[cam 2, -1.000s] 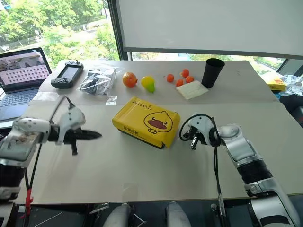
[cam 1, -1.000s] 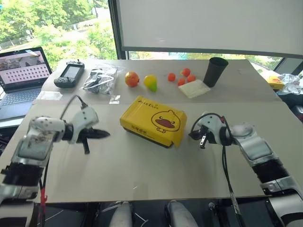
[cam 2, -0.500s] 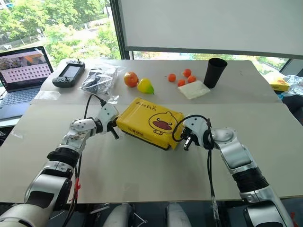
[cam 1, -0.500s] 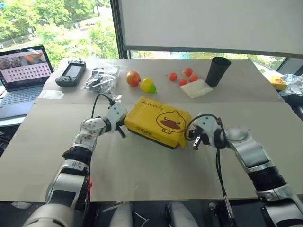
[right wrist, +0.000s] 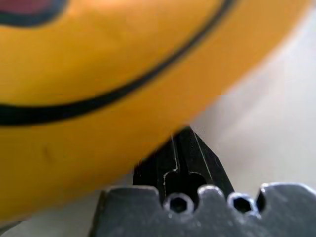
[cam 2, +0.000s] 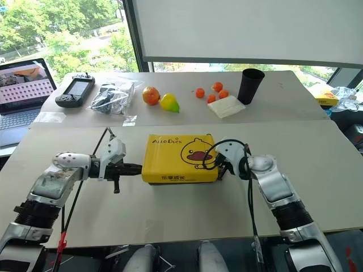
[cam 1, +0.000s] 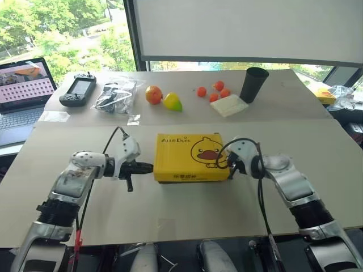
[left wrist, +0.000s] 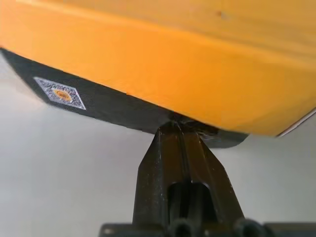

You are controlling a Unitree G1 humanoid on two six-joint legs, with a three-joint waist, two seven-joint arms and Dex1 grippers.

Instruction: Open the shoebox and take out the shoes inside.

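The shoebox now lies square to the table's front edge, where a second ago it sat turned at an angle; its yellow duck lid is shut. The left gripper, which a second ago hung well off to the left of the box, has come in against the box's left end. The right gripper has closed the small gap it had and sits at the box's right end.

The left gripper's two black fingers are pressed together, nothing between them. In the left wrist view their joined tip meets the dark side wall just under the yellow lid's edge. The right gripper's fingers are likewise together and empty; in the right wrist view their tip sits under the lid's yellow rim.

Beyond the box, along the far side of the table, lie a handheld controller, a clear plastic bag, an orange fruit, a yellow-green fruit, small orange balls, a white pad and a black cup. A laptop stands open at the far left.
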